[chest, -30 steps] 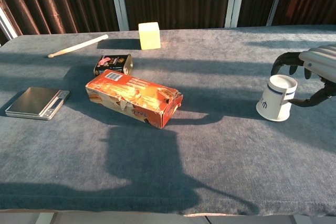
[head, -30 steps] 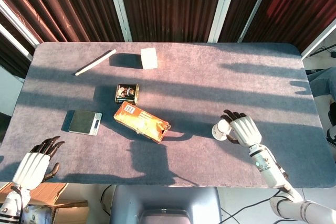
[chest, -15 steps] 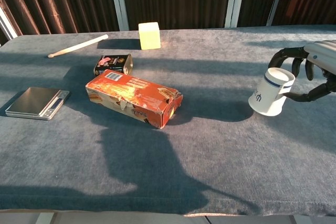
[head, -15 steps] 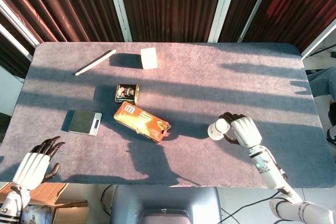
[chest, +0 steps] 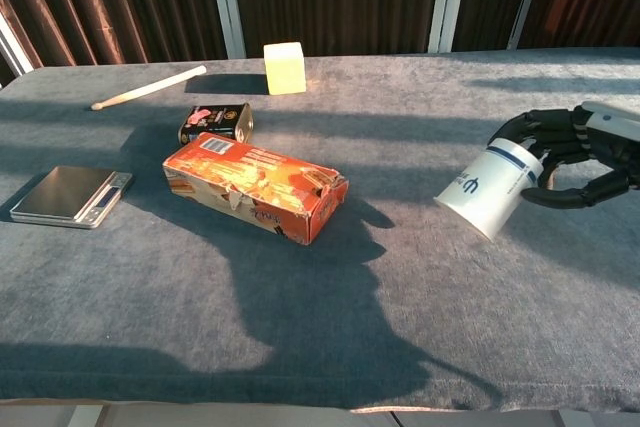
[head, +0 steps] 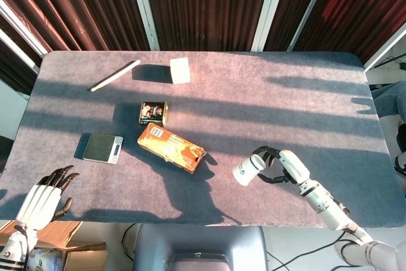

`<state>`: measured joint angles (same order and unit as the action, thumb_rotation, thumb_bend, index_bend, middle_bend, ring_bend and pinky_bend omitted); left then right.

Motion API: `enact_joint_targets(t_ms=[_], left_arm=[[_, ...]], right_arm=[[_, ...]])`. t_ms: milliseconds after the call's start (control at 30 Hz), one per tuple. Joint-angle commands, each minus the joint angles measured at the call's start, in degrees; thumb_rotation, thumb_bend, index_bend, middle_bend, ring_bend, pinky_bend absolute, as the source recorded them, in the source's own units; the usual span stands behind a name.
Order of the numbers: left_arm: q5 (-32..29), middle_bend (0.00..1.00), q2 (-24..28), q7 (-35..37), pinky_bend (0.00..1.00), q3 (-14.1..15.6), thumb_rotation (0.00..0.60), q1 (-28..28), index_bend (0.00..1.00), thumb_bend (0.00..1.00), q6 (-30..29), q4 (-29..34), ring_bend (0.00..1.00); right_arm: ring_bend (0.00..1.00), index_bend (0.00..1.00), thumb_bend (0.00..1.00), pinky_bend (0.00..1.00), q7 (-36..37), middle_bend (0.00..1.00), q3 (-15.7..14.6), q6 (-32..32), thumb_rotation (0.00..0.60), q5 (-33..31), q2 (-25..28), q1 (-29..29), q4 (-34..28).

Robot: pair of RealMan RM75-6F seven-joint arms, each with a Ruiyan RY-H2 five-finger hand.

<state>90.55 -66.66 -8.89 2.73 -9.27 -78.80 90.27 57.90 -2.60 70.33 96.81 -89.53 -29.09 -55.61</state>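
Observation:
My right hand [head: 282,166] [chest: 585,152] grips a white paper cup [head: 248,169] [chest: 488,188] with a blue band and logo. The cup is lifted off the grey table [head: 254,106] and tipped over sideways, its mouth pointing left toward the orange carton [head: 171,148] [chest: 256,185]. My left hand [head: 41,201] hangs above the table's near left edge, holding nothing, its fingers spread; only the head view shows it.
A small dark tin [head: 153,113] [chest: 216,123] lies behind the carton. A flat digital scale [head: 102,148] [chest: 68,195] sits at the left. A pale cube [head: 180,70] [chest: 285,67] and a wooden stick [head: 115,75] [chest: 148,86] lie at the back.
My right hand has lifted the cup off the table, tipped it from upside down onto its side and carried it leftward toward the carton. The left hand has not moved.

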Motion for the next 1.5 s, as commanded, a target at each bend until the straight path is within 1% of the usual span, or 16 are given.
enact_joint_targets(t_ms=[33,167,267,300,333,433,467,533,600,667,767,867,1033,1200,1367,1500], left_arm=[[0.03,0.1,0.0,-0.02,0.33,0.01,0.6,0.0,0.23,0.41,0.0,0.01,0.14],[0.1,0.1,0.02,-0.02,0.33,0.04,0.6,0.0,0.23,0.41,-0.01,0.02,0.14],[0.1,0.1,0.02,-0.03,0.33,0.05,0.6,0.0,0.24,0.41,0.0,0.01,0.14],[0.1,0.1,0.02,-0.03,0.33,0.05,0.6,0.0,0.24,0.41,0.01,0.01,0.14],[0.07,0.1,0.02,-0.02,0.33,0.04,0.6,0.0,0.23,0.41,0.03,0.04,0.14],[0.08,0.1,0.04,-0.07,0.33,0.04,0.6,0.01,0.23,0.41,0.0,0.06,0.14],[0.1,0.1,0.04,-0.06,0.33,0.05,0.6,0.02,0.23,0.41,-0.02,0.07,0.14],[0.08,0.1,0.03,-0.1,0.33,0.04,0.6,0.02,0.23,0.41,0.01,0.1,0.14],[0.1,0.1,0.02,-0.15,0.33,0.06,0.6,0.01,0.24,0.41,0.03,0.11,0.14],[0.13,0.1,0.0,-0.21,0.33,0.09,0.6,0.03,0.24,0.41,0.02,0.14,0.14],[0.18,0.1,0.0,-0.28,0.33,0.12,0.6,0.01,0.24,0.41,0.06,0.17,0.14],[0.16,0.1,-0.04,-0.44,0.33,0.13,0.6,-0.01,0.24,0.41,0.14,0.18,0.14],[0.14,0.1,-0.03,-0.52,0.33,0.13,0.6,0.0,0.24,0.41,0.14,0.23,0.14],[0.16,0.1,0.04,-0.26,0.33,0.09,0.6,0.06,0.23,0.41,-0.02,0.23,0.14],[0.34,0.1,0.15,0.11,0.33,0.09,0.6,0.13,0.24,0.41,-0.29,0.17,0.14],[0.54,0.1,0.22,0.43,0.33,0.12,0.6,0.18,0.24,0.41,-0.5,0.1,0.14]], right_arm=[[0.44,0.48,0.5,0.6,6.39,0.43,-3.58,-2.47,0.6,2.63,-2.16,-2.21,7.18],[0.4,0.45,0.5,0.56,5.17,0.42,-4.69,-3.02,0.6,3.14,-2.43,-2.54,9.33],[0.37,0.44,0.5,0.53,4.73,0.41,-4.82,-3.2,0.6,3.11,-2.31,-2.61,9.38],[0.35,0.43,0.5,0.51,4.52,0.4,-4.86,-3.28,0.6,3.1,-2.25,-2.64,9.39],[0.32,0.42,0.5,0.47,3.57,0.37,-4.92,-3.48,0.6,3.05,-2.08,-2.66,9.58],[0.2,0.38,0.49,0.34,-2.57,0.29,-4.23,-3.26,0.6,2.1,-1.5,-2.23,9.4],[0.16,0.36,0.49,0.3,-7.13,0.26,-3.92,-2.78,0.6,1.93,-0.57,-2.0,9.25],[0.07,0.31,0.46,0.19,-12.56,0.18,-3.64,-2.89,0.6,1.39,1.28,-1.7,6.38],[0.01,0.25,0.43,0.11,-18.16,0.12,-3.36,-3.65,0.6,0.58,3.81,-1.55,2.19],[0.0,0.21,0.4,0.07,-24.06,0.08,-2.93,-4.53,0.6,-0.44,6.5,-1.45,-2.45],[0.0,0.16,0.34,0.06,-32.39,0.07,-1.9,-5.15,0.6,-1.97,9.58,-1.27,-8.63],[0.0,0.16,0.31,0.06,-38.64,0.06,-0.83,-5.91,0.6,-3.25,11.29,-1.46,-13.1],[0.0,0.16,0.3,0.06,-44.93,0.06,0.33,-9.54,0.6,-4.51,12.22,-3.4,-16.87],[0.0,0.21,0.3,0.07,-51.85,0.07,0.74,-13.65,0.6,-4.39,11.63,-6.02,-18.0],[0.04,0.28,0.3,0.13,-56.94,0.14,0.88,-17.41,0.6,-5.41,11.48,-7.7,-19.98],[0.1,0.36,0.3,0.19,-59.25,0.2,0.84,-19.65,0.6,-6.65,11.58,-8.36,-21.29]])
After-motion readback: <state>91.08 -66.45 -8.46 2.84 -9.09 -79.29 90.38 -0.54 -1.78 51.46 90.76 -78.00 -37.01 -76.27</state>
